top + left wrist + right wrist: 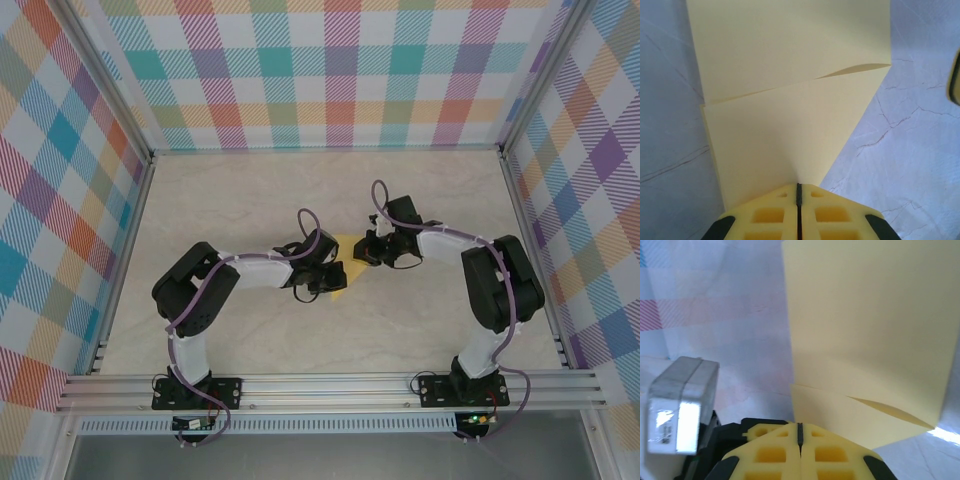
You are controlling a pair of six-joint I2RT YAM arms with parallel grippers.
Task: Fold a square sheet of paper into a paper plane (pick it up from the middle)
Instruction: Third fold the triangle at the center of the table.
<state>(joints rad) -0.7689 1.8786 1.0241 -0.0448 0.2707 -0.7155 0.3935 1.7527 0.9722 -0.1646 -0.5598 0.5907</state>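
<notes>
Your table point(250, 200) looks like pale stone. Over its middle, between your two arms, is the square sheet of paper point(790, 125). It is yellow and bent over, so one flap lies on the other. Your left gripper point(799, 192) is pinched tight on one edge. Your right gripper point(800, 432) is pinched tight on the other side. I think you are partway through a fold. Next, line the edges up and press the crease flat, gently.

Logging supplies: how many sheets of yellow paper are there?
1: the folded yellow sheet, mid-table, pinched by the left gripper and right gripper. Others could hide under the arms.
</notes>
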